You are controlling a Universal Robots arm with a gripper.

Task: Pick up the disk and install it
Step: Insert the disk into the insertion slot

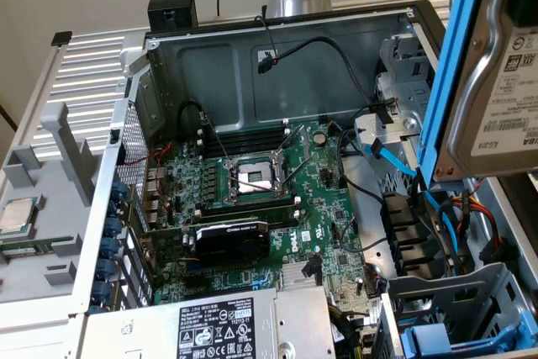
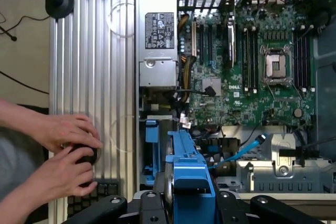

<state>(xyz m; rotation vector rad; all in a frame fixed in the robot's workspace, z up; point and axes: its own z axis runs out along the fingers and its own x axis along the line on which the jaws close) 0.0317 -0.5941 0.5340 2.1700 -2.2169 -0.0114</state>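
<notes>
The gripper (image 2: 186, 203) is clamped on the disk (image 1: 496, 73), held edgewise between its fingers over the open case (image 1: 294, 29); rigid, weighty and likely shock-sensitive, it seems best gripped by the blue carrier (image 2: 189, 169).

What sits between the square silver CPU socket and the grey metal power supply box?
A black rectangular expansion card on the green motherboard, seen in the exterior view.

cables (image 1: 450, 229) crowd drive bay (image 1: 454, 287), the disk (image 1: 496, 81) above
</notes>
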